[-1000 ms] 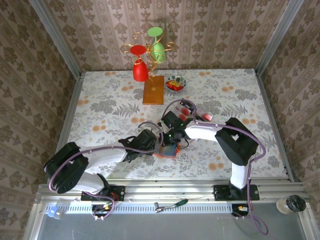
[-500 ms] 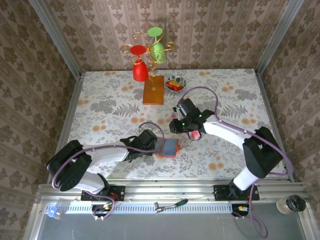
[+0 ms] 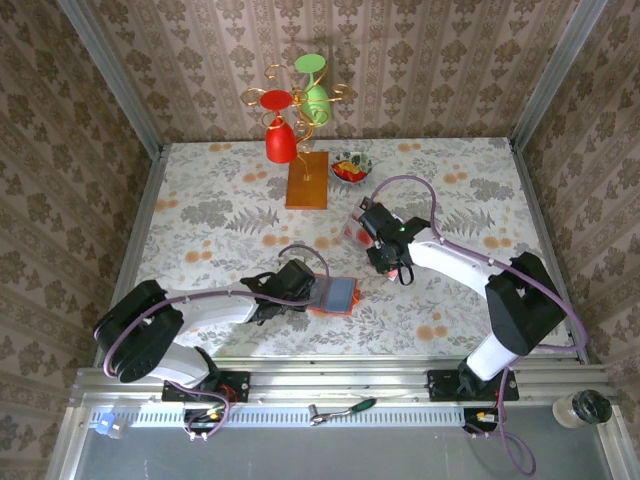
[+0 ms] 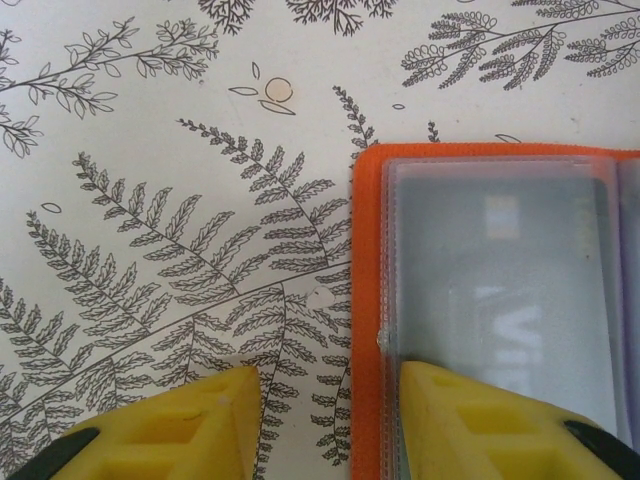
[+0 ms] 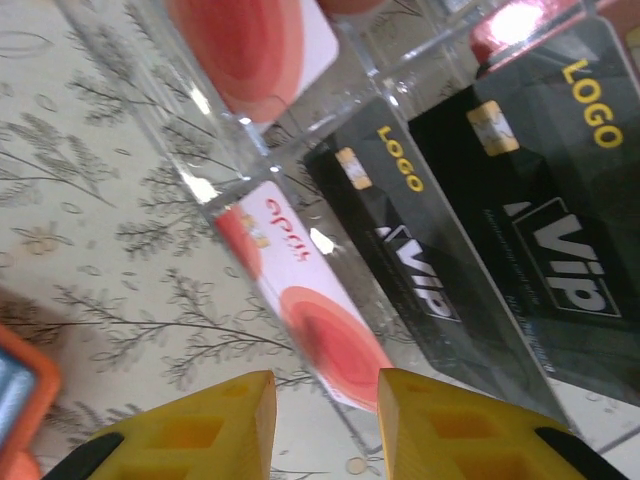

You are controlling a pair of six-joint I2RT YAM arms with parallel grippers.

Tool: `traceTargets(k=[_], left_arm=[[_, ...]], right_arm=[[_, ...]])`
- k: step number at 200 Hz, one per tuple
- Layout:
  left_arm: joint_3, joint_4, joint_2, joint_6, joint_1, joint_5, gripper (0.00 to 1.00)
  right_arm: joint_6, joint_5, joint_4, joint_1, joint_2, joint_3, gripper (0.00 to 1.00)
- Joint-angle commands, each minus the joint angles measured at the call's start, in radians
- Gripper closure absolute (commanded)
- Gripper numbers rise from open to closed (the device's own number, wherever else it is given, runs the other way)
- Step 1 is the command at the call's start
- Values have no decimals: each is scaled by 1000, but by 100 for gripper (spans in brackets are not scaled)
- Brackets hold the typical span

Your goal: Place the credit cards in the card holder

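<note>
The orange card holder [image 3: 338, 296] lies open and flat on the table, with a dark card under its clear sleeve [image 4: 500, 290]. My left gripper [image 3: 316, 295] is open at its left edge: one finger sits on the sleeve [image 4: 500, 425], the other on the cloth, and the orange rim [image 4: 365, 300] lies between them. My right gripper [image 5: 325, 400] is open and holds nothing. It hovers beside the clear tray [image 5: 230, 160] of credit cards. A pale card with red blotches [image 5: 320, 320] leans just ahead of the fingers, and black VIP cards [image 5: 560, 230] stand behind it.
A wooden stand [image 3: 307, 180] with red and green cups [image 3: 282, 140] rises at the back centre, and a small bowl [image 3: 350, 167] sits to its right. The flowered cloth [image 3: 210, 220] stretches to the left. Metal rails edge the table.
My right gripper has left the card holder, swung back to the tray and opened. The left gripper and the holder have stayed put.
</note>
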Motion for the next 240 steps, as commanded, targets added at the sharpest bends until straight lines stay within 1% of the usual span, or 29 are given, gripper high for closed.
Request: traceTargets(k=[1, 48, 72, 127, 163, 196, 201, 211, 215, 240], left_arm=[[4, -11, 2, -13, -9, -17, 58], [1, -10, -5, -16, -10, -18, 58], [1, -12, -6, -16, -11, -18, 58], [5, -12, -9, -16, -10, -21, 58], [5, -13, -9, -16, -10, -22, 58], [5, -15, -15, -17, -12, -24, 58], [5, -16, -14, -17, -12, -24, 58], [5, -15, -13, -17, -12, -24, 58], [6, -15, -14, -16, -13, -25, 58], [9, -17, -12, -13, -13, -23, 58]], right_arm=[[-43, 89, -46, -2, 31, 34, 66], [-50, 82, -36, -2, 81, 47, 66], [-53, 56, -32, -2, 85, 46, 68], [-64, -54, -11, -2, 37, 25, 81], [-75, -80, -4, -2, 40, 23, 83], [-67, -112, 6, -2, 21, 20, 83], [-66, -118, 9, -2, 16, 18, 82], [-65, -124, 16, -2, 10, 16, 73], [-63, -123, 14, -2, 11, 17, 72], [-70, -105, 3, -2, 30, 36, 71]])
